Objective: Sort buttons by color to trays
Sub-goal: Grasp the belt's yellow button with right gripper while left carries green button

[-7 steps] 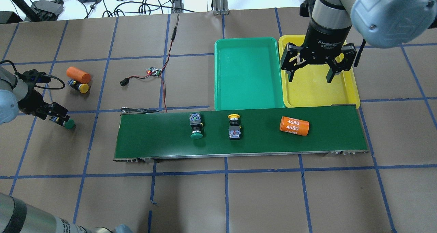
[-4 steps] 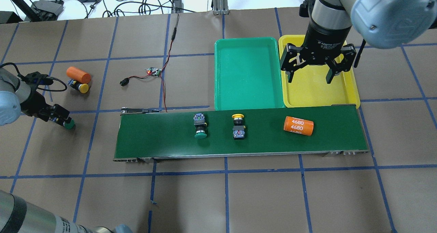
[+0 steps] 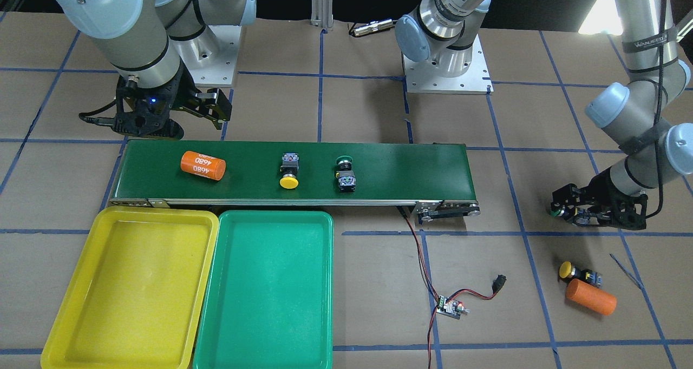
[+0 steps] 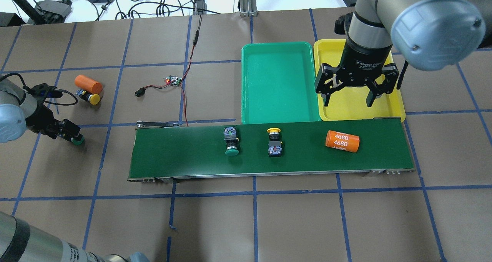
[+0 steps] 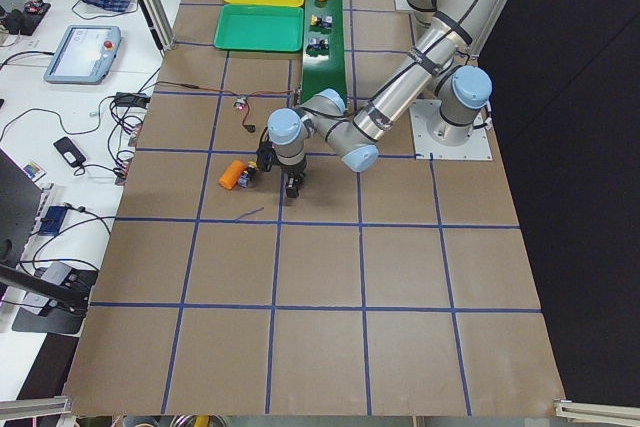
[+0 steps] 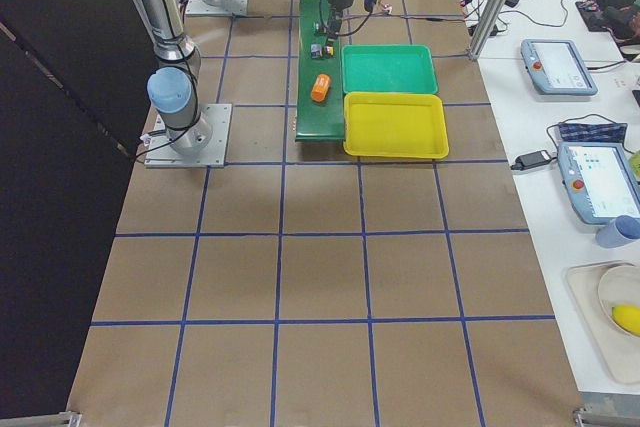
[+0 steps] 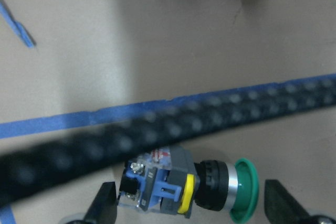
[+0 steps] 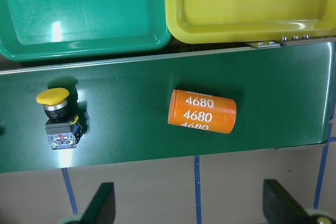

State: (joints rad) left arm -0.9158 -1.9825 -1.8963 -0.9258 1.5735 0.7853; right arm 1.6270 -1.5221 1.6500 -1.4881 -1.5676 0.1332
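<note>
The left gripper (image 4: 69, 134) is wide open. Its two fingers (image 7: 105, 205) stand at the two ends of a small green-capped push button (image 7: 184, 190). The button lies on its side on the brown table (image 4: 246, 223), well away from the belt. One finger is just beside its blue end and the other just beside its green cap. I cannot tell if they touch it. The right gripper (image 4: 348, 100) is wide open too, up in the air over the belt, next to the big yellow plastic tray (image 4: 398, 106).

A blurry black cable (image 7: 79, 156) crosses the left wrist view. The fingers are cut off at the bottom of both wrist views. From above, the right gripper hides part of the yellow tray.

The left arm reaches low and far out to its side. The right arm points straight down.

On the long dark green belt (image 4: 184, 154) lie a green-capped button (image 4: 231, 142), a yellow-capped button (image 4: 274, 141) and an orange can marked 4680 (image 4: 342, 141). A second yellow-capped button (image 4: 91, 97) lies on the table right beside a plain orange can (image 4: 88, 84). The green plastic tray (image 4: 280, 81) sits next to the yellow one.
</note>
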